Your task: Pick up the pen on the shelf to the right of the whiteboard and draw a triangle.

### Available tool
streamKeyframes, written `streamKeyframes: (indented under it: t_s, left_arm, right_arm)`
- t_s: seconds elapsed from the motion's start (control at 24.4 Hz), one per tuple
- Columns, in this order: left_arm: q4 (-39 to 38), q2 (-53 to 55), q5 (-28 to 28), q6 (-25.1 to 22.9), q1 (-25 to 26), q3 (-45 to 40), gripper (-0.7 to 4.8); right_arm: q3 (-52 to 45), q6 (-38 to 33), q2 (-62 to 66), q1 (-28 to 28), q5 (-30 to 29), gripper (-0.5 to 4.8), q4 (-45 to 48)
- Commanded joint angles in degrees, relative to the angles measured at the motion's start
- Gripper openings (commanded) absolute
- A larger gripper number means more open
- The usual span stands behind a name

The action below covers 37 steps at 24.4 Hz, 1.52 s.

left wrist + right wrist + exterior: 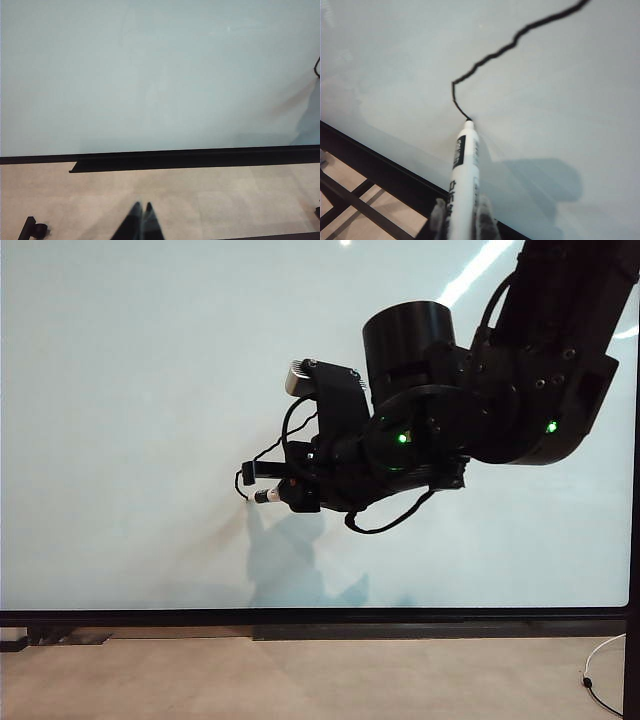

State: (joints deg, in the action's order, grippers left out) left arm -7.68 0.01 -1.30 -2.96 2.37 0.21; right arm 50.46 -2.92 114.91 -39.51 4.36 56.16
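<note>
All three cameras face the whiteboard (150, 390); the right wrist's sits nearest.

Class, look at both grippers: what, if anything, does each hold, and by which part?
The right gripper holds the pen by its rear barrel, tip on the whiteboard. The left gripper is shut, holding nothing.

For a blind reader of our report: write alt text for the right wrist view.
The right gripper, shut on the pen, presses its black tip against the whiteboard at the end of a wobbly black line that bends once. The board's black frame crosses one corner.
</note>
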Motion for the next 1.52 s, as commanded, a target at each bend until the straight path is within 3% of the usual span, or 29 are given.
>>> streamKeyframes:
  t_s: [0.04,1.52]
  left_arm:
    - [0.42,0.00,0.00,-0.02,-0.02,0.22,-0.05]
    - [0.42,0.00,-0.02,-0.02,-0.02,0.22,-0.05]
  right_arm:
    - [-0.37,0.63,-1.09,1.49,1.64,-0.07,1.09]
    - [-8.15,4.66,-6.97,7.02,2.12,-0.07,4.13]
